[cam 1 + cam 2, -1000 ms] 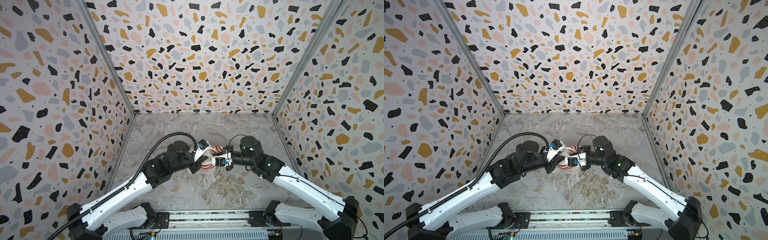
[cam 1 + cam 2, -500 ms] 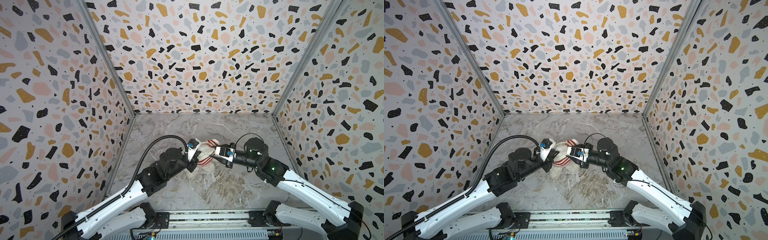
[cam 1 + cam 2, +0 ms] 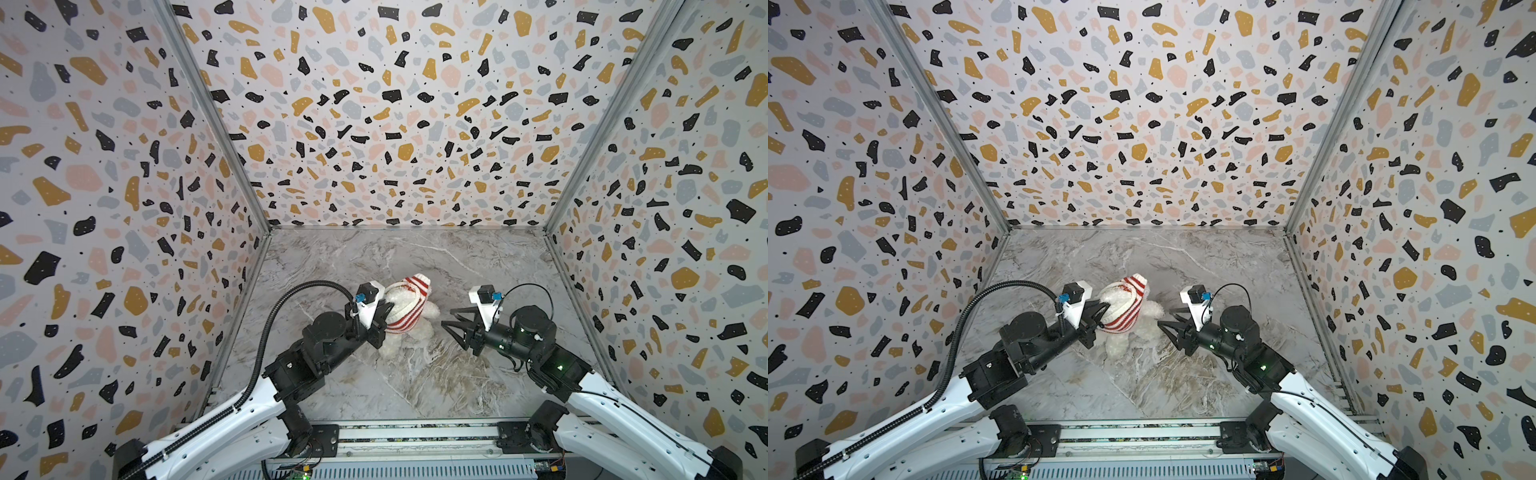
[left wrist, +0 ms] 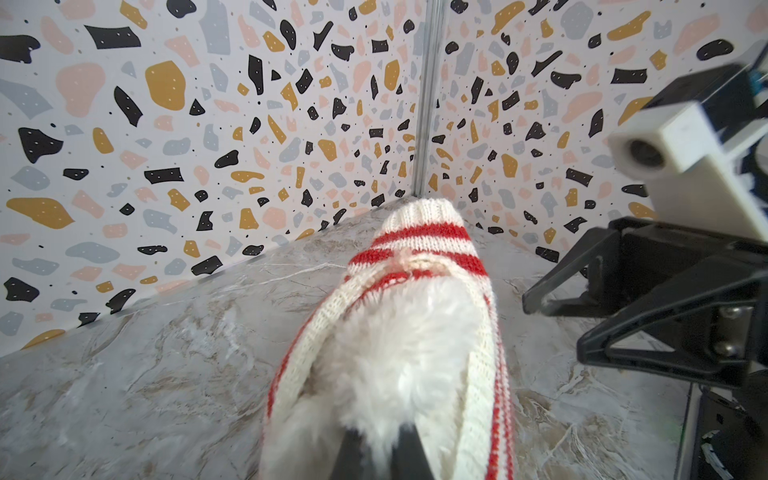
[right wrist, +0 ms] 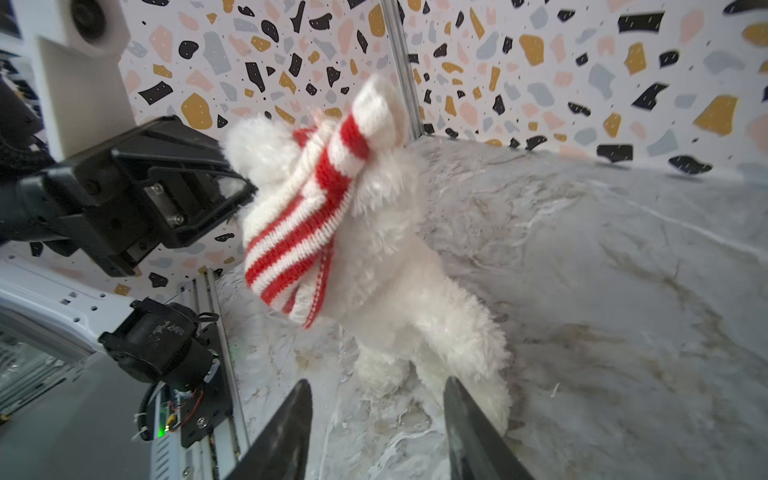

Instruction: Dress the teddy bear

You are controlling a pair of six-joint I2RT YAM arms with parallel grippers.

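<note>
L arm reaches in from the left. The left gripper has its jaws closed tight, pinching white fur of the teddy bear at the sweater hem. R arm extends near level from the right. The right gripper has its jaws parted and empty, tips just short of the bear's legs.

Bear hangs in the air above mid-bench betw. both grippers, feet down. Fluffy white; red/white striped sweater bunched over head and upper body, legs bare.
</note>
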